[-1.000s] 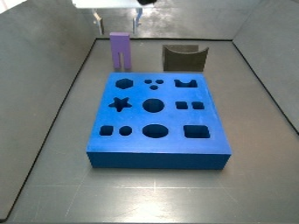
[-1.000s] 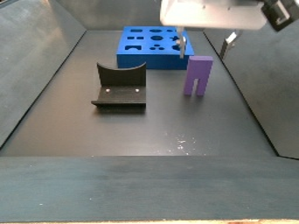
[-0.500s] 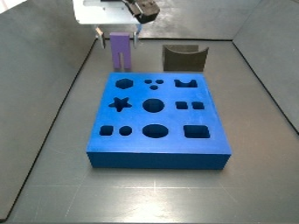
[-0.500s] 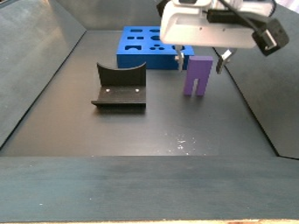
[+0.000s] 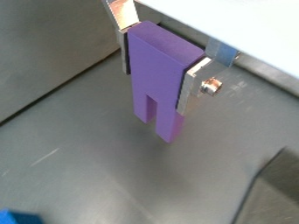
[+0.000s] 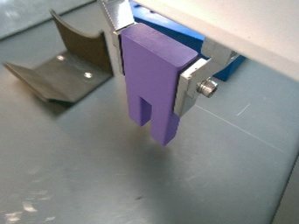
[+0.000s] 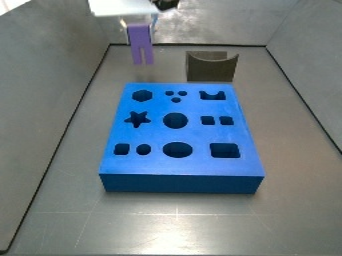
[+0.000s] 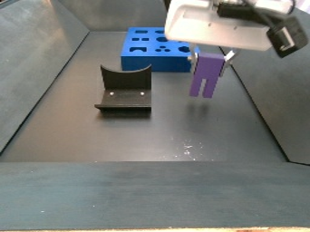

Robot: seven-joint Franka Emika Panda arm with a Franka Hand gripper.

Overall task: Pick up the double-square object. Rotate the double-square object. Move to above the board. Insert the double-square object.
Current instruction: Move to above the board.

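The double-square object (image 7: 140,45) is a lavender block with a slot in its lower end. It hangs upright in my gripper (image 7: 139,26), a little above the floor, behind the far left corner of the board (image 7: 181,182). In both wrist views the silver fingers (image 5: 197,77) (image 6: 193,80) press on its two sides near the top; my gripper (image 5: 160,70) (image 6: 155,68) is shut on the block (image 5: 158,101) (image 6: 152,105). In a side view the block (image 8: 208,77) hangs just right of the blue board (image 8: 145,63), under my gripper (image 8: 213,56).
The dark olive-grey U-shaped holder (image 7: 210,66) (image 8: 123,91) (image 6: 65,66) stands on the floor beside the block. Grey walls enclose the floor on all sides. The board's edge (image 6: 222,63) shows behind the fingers.
My gripper came down over the block, shut on it and lifted it off the floor; the block now sits higher than before.
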